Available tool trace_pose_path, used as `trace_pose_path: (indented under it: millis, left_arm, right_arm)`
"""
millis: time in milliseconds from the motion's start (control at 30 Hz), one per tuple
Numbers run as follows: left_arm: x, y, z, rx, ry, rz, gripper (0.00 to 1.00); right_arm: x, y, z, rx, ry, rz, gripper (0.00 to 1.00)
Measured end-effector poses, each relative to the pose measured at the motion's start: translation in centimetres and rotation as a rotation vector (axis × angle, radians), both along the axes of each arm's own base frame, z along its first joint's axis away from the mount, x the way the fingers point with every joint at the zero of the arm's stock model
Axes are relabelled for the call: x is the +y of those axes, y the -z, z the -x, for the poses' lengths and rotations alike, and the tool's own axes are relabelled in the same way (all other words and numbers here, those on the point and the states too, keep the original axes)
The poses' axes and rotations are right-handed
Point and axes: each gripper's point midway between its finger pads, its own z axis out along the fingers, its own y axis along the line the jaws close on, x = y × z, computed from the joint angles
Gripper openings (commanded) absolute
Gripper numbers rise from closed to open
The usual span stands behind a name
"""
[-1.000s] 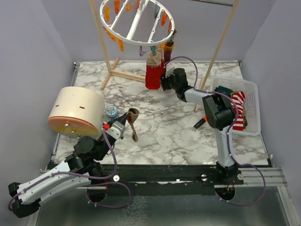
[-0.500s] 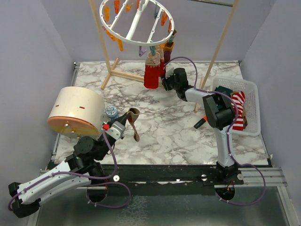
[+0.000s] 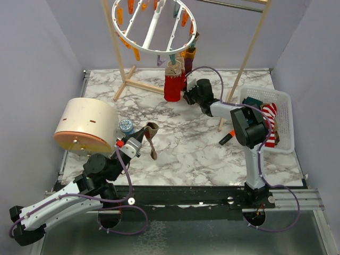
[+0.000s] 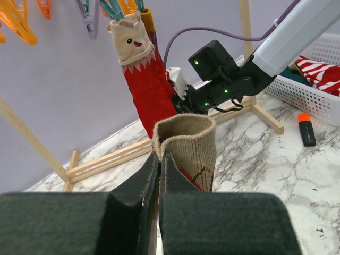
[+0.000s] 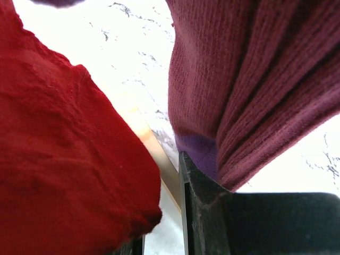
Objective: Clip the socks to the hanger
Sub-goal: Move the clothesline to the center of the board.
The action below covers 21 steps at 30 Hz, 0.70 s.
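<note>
Left pincer (image 4: 160,162) clamped on the brown sock (image 4: 191,141), whose cuff stands just beyond it.

A marble tabletop (image 3: 191,143) carries a cream drum (image 3: 87,125) on its side. Just beside it is a small blue-topped disc (image 3: 126,126), perhaps a tape roll. An orange marker (image 3: 227,137) lies near a white basket (image 3: 289,122), and a wooden rack (image 3: 144,85) stands behind.

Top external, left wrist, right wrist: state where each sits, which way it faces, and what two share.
Top external: above, behind the bases, looking down on the table; both arms show.
Left wrist: on the left arm, facing forward at the red sock; own fingers pinch the brown sock.
Right wrist: on the right arm, wedged between red sock and maroon sock; one finger shows.
Shared: all three show the red sock.
</note>
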Motion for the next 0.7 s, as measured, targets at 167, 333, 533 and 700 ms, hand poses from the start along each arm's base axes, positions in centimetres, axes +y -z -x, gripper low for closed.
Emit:
trace_pose_path:
  millis: [167, 333, 533, 700]
  left_arm:
    - [-0.1, 0.0, 0.1, -0.001, 0.007, 0.000, 0.00]
    - [-0.1, -0.2, 0.2, -0.004, 0.015, 0.008, 0.00]
    - [-0.2, -0.3, 0.4, -0.002, 0.026, 0.018, 0.00]
    - [-0.3, -0.3, 0.5, -0.001, 0.036, 0.021, 0.00]
  right_arm:
    - [-0.3, 0.1, 1.2, 0.015, -0.003, 0.005, 0.19]
    - [-0.9, 0.2, 3.0, 0.035, -0.003, 0.005, 0.12]
    - [-1.4, 0.2, 4.7, 0.058, -0.004, -0.003, 0.06]
    - [-1.7, 0.2, 6.1, 0.076, -0.008, -0.017, 0.04]
